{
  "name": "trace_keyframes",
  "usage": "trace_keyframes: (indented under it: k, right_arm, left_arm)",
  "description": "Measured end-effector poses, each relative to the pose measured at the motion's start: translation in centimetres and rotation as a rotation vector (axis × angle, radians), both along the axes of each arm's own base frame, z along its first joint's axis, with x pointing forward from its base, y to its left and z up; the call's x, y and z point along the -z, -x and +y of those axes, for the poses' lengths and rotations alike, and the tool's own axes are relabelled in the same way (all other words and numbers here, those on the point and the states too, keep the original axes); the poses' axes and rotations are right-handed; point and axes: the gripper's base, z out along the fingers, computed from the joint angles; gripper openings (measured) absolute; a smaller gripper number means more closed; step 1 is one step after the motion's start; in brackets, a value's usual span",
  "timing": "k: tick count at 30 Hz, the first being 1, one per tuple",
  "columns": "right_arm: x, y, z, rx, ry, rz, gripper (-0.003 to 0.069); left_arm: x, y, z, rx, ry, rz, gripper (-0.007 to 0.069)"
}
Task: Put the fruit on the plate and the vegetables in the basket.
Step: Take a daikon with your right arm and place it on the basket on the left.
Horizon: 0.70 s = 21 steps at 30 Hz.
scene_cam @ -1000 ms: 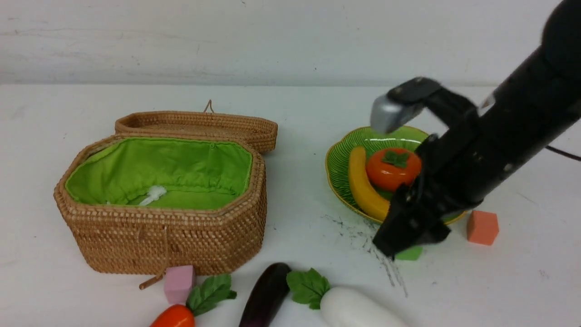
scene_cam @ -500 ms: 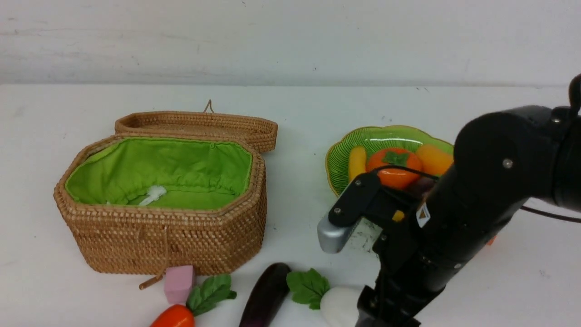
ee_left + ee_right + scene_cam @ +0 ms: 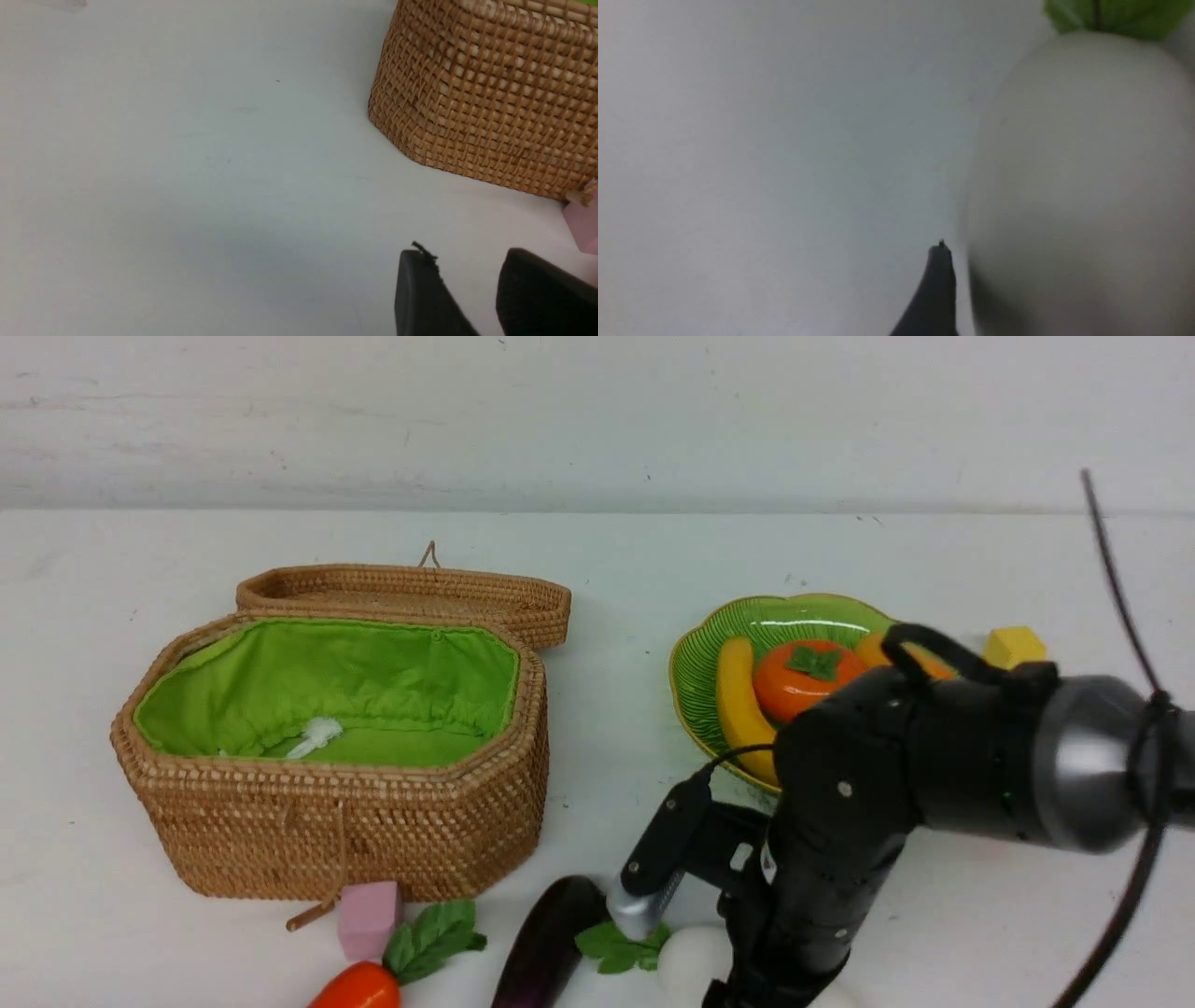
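**1. R gripper** [image 3: 764,989]: low at table's front edge, directly over radish [image 3: 689,963]. One finger [image 3: 940,284] shows just beside the white body. The other is hidden, but they're spread, not yet gripping. Radish lies flat, long axis approx. along front edge, leaves twd eggplant [image 3: 551,943]. R arm nearer by far.

**2. L gripper** [image 3: 467,284]: fingers apart, empty, low over table by basket [image 3: 345,831] corner.

**3. Basket:** lid [image 3: 401,590] laid back, no veg inside. Sits left of radish, further from front edge. Judged: lift must clear wicker wall and pass over eggplant.

**4. Front edge, other veg:** eggplant, carrot [image 3: 359,989].

**5. Plate** [image 3: 695,663]: banana [image 3: 738,700], persimmon [image 3: 805,677], mango [image 3: 876,649].
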Motion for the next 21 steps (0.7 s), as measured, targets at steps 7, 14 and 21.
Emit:
trace_keyframes:
  k: [7,14,21]
  right_arm:
    - [1.3,-0.3,0.2,-0.003,0.038,0.031,0.0533]
    - [-2.4,-1.5,1.1,-0.046,0.026,0.0,0.0533]
    - [-11.8,-3.9,3.1,-0.048,-0.146,-0.224,0.0533]
  left_arm:
    - [0.0,0.0,0.0,0.0,0.0,0.0,0.0239]
    - [0.0,0.0,0.0,0.0,0.0,0.0,0.0239]
    - [0.0,0.0,0.0,0.0,0.0,0.0,0.0239]
